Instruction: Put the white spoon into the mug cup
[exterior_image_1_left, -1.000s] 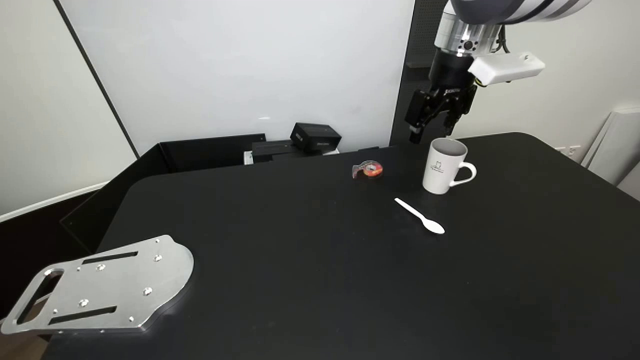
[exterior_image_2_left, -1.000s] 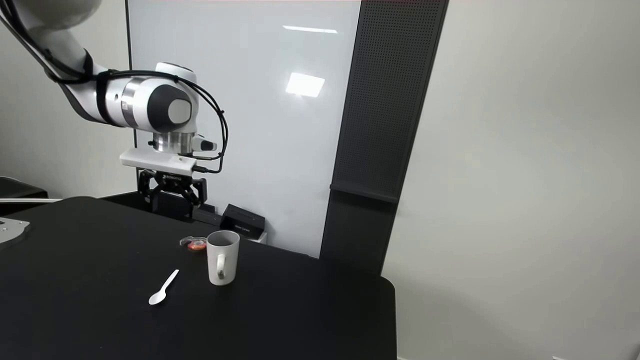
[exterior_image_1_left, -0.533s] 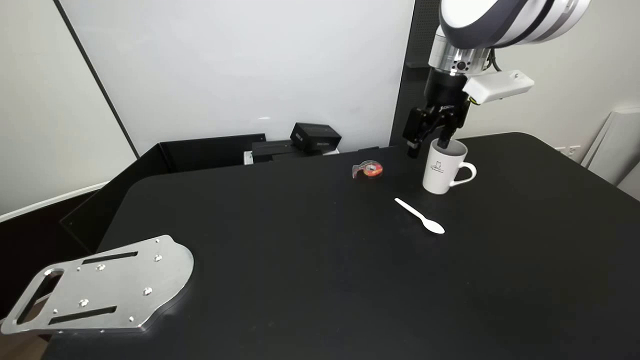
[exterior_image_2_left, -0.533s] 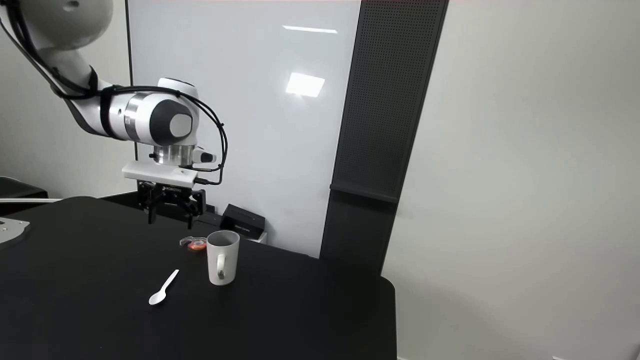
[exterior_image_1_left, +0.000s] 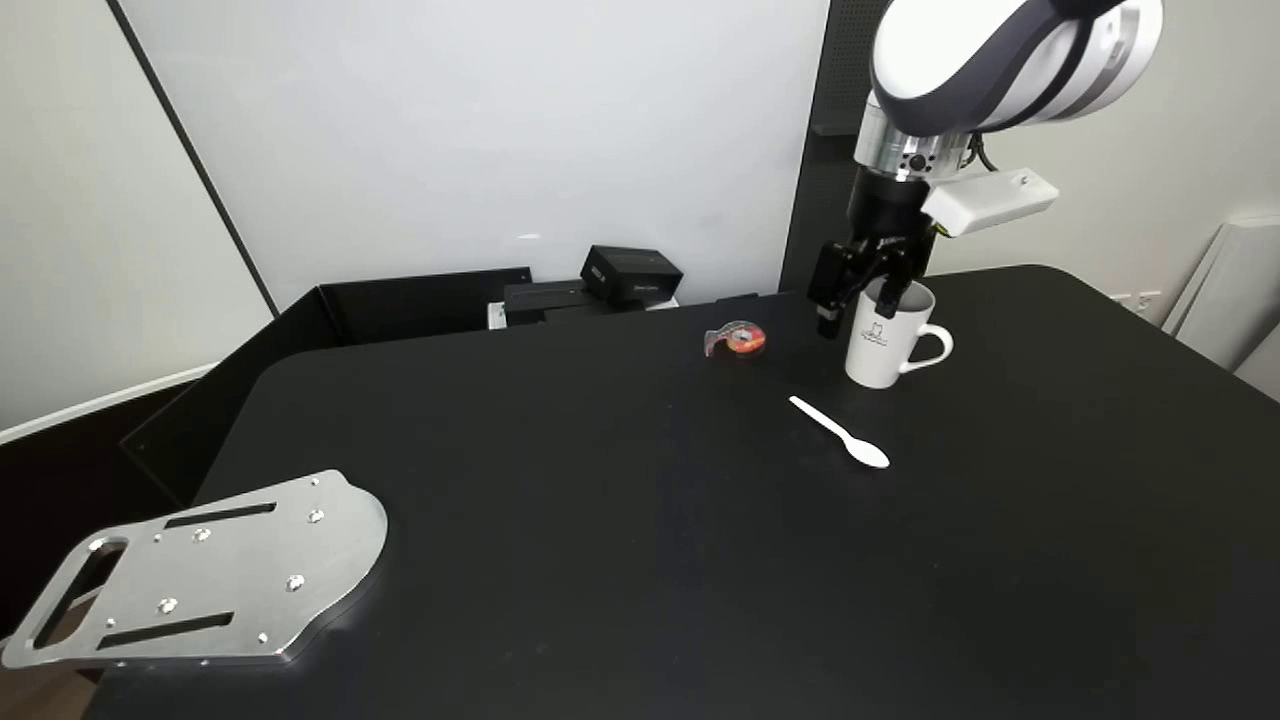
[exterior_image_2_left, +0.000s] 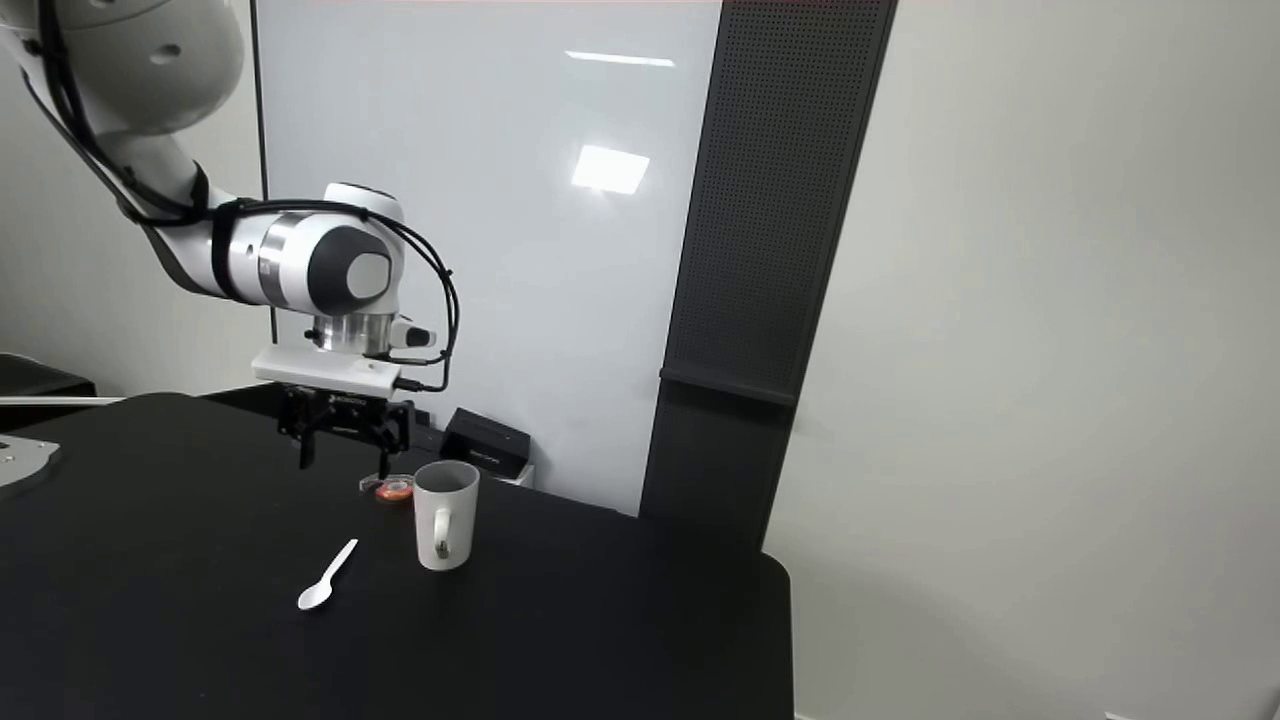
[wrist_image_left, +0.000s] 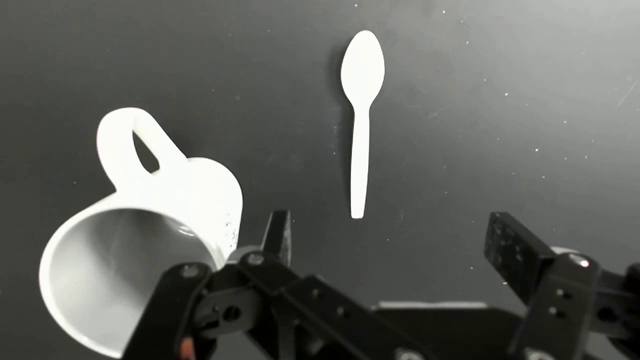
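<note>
So the table (exterior_image_1_left: 600, 550) is this big matte black thing with rounded corners, and up close in the wrist view it's pretty speckled: pale dots all over, plus a few light scuffs. The white spoon (wrist_image_left: 360, 125) is lying flat right on it, bowl pointing away from the hand (wrist_image_left: 392, 237), near the white mug (exterior_image_1_left: 880, 350) but not touching it. The mug stands upright with a little dark drawing printed on its side. Hand's released, fingers spread wide, hanging above the table. In an exterior view you can see a bit of black between hand and mug, so those two are apart.

Also on the table: a clear and red-orange tape dispenser (exterior_image_1_left: 740, 338) near the mug, and a silver metal plate (exterior_image_1_left: 250, 560) with slots and bolts, well apart from the rest and jutting past the edge.

Room-wise it's kinda plain. Behind the table there's a large glossy white panel (exterior_image_2_left: 480, 100) catching a bright rectangular reflection (exterior_image_2_left: 610, 170) with a thinner streak above it, then a tall dark perforated panel (exterior_image_2_left: 780, 200), then an off-white wall (exterior_image_2_left: 1050, 350). A few black boxes (exterior_image_1_left: 632, 275) sit low behind the back edge, one of them tilted.
</note>
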